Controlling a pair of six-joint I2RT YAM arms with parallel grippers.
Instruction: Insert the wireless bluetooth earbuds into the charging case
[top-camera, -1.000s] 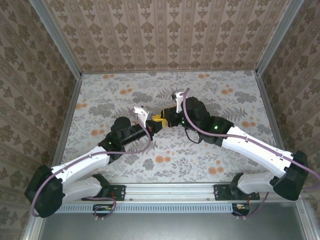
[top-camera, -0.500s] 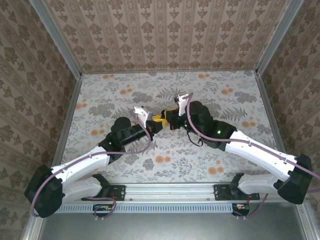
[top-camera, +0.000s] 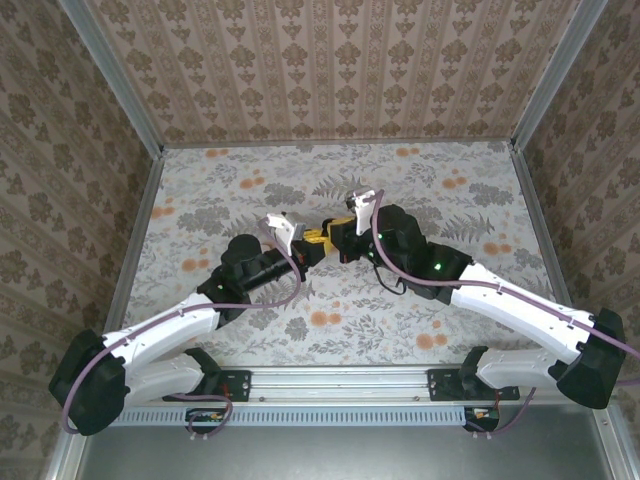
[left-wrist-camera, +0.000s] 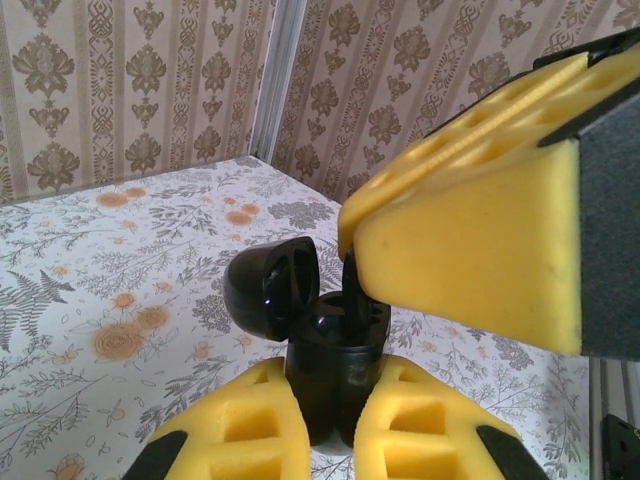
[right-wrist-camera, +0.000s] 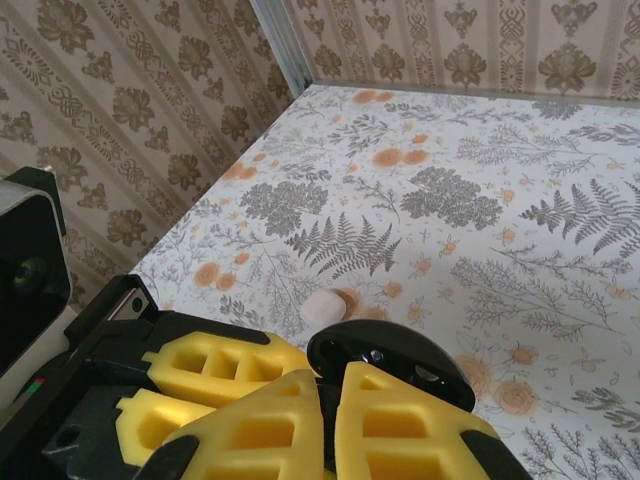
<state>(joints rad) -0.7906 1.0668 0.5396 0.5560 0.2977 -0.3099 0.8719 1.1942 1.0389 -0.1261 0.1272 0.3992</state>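
Case lid-up at left wrist, white lump at right

A small white lump lies on the floral counter; wallpapered walls and a metal post border the counter.

Black charging case, hinged open, upright in left tool.

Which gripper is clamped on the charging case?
The left gripper: its yellow fingers squeeze the black charging case from both sides, while the right gripper is poised above its open top.
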